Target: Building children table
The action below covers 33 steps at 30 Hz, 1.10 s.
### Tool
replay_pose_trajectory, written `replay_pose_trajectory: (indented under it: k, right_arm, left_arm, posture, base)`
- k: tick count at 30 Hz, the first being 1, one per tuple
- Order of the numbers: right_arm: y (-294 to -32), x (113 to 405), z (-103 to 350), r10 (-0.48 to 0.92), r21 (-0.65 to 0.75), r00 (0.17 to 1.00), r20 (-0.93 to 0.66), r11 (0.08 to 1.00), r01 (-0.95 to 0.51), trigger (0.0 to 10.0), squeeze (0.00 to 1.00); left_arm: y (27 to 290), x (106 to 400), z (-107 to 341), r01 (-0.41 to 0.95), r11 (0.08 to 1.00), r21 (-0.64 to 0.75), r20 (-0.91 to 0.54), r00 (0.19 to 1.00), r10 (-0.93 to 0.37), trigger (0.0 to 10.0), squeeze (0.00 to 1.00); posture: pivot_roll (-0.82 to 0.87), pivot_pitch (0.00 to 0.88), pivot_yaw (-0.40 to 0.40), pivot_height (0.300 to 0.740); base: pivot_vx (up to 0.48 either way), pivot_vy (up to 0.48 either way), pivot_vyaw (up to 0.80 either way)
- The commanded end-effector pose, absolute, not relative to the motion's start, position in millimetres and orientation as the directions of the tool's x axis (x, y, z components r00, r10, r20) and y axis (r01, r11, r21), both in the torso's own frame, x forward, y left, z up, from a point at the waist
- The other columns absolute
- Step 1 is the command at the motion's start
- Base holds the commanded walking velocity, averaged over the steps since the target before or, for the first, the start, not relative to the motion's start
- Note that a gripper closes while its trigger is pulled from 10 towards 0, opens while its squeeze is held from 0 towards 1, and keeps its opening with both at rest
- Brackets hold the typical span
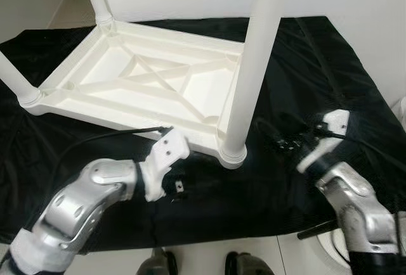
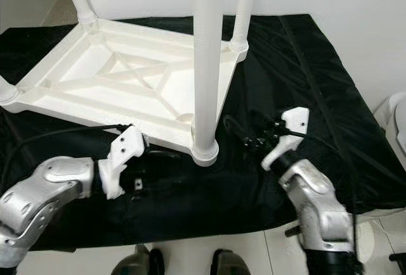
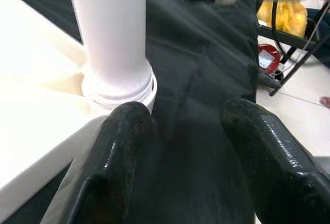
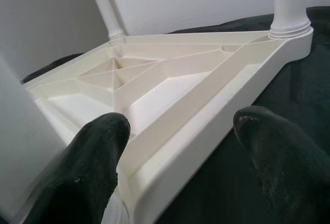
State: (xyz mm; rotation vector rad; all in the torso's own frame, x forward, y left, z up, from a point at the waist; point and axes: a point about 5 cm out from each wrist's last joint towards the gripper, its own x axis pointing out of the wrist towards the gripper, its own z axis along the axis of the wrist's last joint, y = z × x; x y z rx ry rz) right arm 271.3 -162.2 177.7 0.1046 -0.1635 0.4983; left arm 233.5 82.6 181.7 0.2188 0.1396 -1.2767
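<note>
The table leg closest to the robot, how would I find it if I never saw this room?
Find the white upside-down table top on the black cloth. Legs stand up from its corners. Yours is the leg at the corner between the left gripper and right gripper, looking thickest.

Big black cloth spread flat in front of me, covering a raised table top. Cloth shiny, a bit wrinkly.

White plastic children's table lies upside down on cloth, ribs inside showing, round white legs sticking up from corners. Table sits toward my left side of cloth. Bare black cloth to my right of it and near my feet.
</note>
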Motion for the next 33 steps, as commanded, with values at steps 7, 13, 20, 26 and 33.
replay_pose_trajectory:
  k: [7,13,20,26,33]
  right_arm:
    - [-136,279,178,0.438,0.052,0.875,0.205,0.888,-0.457,10.0,0.00]
    - [-104,271,177,0.522,0.084,0.823,0.223,0.831,-0.549,10.0,0.00]
    - [-81,263,177,0.586,0.108,0.772,0.245,0.775,-0.623,10.0,0.00]
    - [-69,260,177,0.610,0.113,0.750,0.255,0.752,-0.650,10.0,0.00]
    - [-60,259,178,0.630,0.121,0.731,0.262,0.730,-0.672,10.0,0.00]
  left_arm:
    - [70,223,182,0.975,0.219,0.046,-0.210,0.224,-0.952,10.0,0.00]
    - [66,215,189,0.985,0.174,0.014,-0.188,0.174,-0.967,10.0,0.00]
    - [69,210,192,0.983,0.178,-0.033,-0.184,0.169,-0.968,10.0,0.00]
    - [85,200,195,0.983,0.171,-0.066,-0.170,0.158,-0.973,10.0,0.00]
    - [99,196,197,0.960,0.262,-0.102,-0.171,0.243,-0.955,10.0,0.00]
  posture:
    - [-0.11,0.136,0.062,0.740]
    - [-0.10,0.136,0.048,0.740]
    - [-0.09,0.139,0.039,0.740]
    - [-0.08,0.143,0.033,0.740]
    - [-0.05,0.152,0.022,0.740]
  base:
    - [0.000,0.000,0.00]
    - [0.000,0.000,0.00]
    - [0.000,0.000,0.00]
    - [0.000,0.000,0.00]
    - [0.000,0.000,0.00]
